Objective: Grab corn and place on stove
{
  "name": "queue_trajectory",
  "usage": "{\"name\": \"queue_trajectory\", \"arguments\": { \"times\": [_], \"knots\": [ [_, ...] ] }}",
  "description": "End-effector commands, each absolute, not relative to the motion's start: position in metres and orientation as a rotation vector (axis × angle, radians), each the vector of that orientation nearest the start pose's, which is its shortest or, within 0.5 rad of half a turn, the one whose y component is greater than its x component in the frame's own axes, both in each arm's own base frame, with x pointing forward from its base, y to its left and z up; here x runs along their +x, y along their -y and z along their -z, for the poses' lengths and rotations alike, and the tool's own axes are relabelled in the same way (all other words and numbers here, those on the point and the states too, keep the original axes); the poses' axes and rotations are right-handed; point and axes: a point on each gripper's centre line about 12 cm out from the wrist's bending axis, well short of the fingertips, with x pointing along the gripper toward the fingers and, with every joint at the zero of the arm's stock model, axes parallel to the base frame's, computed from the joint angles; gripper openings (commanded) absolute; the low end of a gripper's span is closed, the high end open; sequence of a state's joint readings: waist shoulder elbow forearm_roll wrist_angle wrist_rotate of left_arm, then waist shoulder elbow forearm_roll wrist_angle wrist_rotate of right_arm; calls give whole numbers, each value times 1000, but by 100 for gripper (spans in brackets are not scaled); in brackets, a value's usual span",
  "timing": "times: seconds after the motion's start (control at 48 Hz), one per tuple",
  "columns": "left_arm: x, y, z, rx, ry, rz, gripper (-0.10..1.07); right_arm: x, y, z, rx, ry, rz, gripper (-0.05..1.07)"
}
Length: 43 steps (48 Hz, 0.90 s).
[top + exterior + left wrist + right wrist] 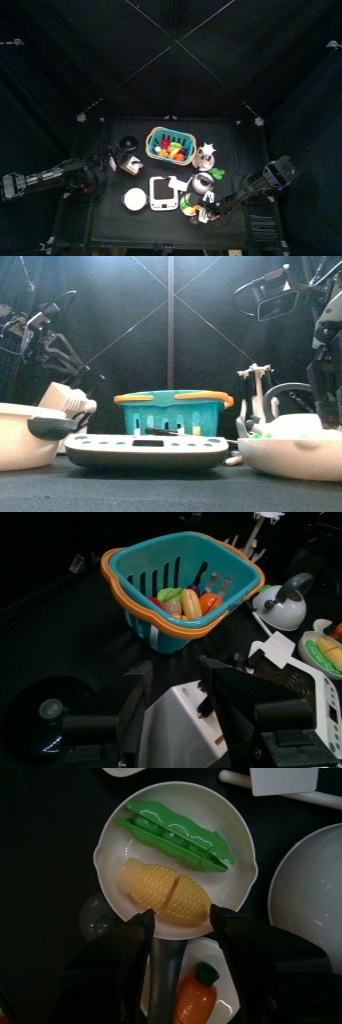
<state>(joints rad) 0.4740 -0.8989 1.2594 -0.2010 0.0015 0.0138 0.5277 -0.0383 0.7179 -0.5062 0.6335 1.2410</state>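
Corn (pixel 166 892) lies in a white bowl (pixel 112 838) at the desk's front right, beside a green pea pod (pixel 179 830) in the same bowl. In the right wrist view the cob shows as a yellow lump with a seam across it; no husk end is discernible there. Right gripper (pixel 185 918) hangs directly over the bowl, jaws spread wide, one jaw on each side of the cob's near end. Nothing is clamped between them. Whether the jaw tips touch the corn cannot be told. A toy carrot (pixel 197 994) sits just beside the bowl, below the gripper in that view.

Stove (pixel 162 191) sits at front centre of the desk (pixel 114 222), white with dark burners, close beside the corn's bowl. From the front it reads as a low dark-edged slab (pixel 147 449) between two white dishes. A round white pot (pixel 136 199) lies just left of it.

Teal basket (pixel 170 145) with an orange rim stands behind the stove, holding red, orange and yellow toy foods (pixel 187 604). A small kettle (pixel 283 604) stands to the basket's right side.

Left arm (pixel 47 177) rests at the desk's left edge, its gripper (pixel 207 717) pointed toward the basket. Its jaws stand wide open; they are dark against a dark desk.
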Motion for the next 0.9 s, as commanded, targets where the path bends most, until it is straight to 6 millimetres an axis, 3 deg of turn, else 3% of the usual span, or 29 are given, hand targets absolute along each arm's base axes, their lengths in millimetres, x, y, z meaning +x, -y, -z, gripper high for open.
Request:
{"name": "queue_trajectory", "arguments": {
  "times": [0.0,0.271,0.562,0.792,0.875],
  "knots": [
    [174,-90,-218,-260,-298,-503,81,299,-133,-141,236,-1104,264,84],
    [174,-90,-218,-261,-299,-506,81,309,-135,-141,243,-1100,273,87],
    [173,-91,-217,-263,-302,-508,81,318,-128,-120,203,-1113,278,84],
    [173,-91,-217,-263,-303,-511,81,325,-115,-122,211,-1091,296,62],
    [173,-91,-217,-264,-304,-511,81,326,-115,-134,222,-1061,284,61]
  ]
}}
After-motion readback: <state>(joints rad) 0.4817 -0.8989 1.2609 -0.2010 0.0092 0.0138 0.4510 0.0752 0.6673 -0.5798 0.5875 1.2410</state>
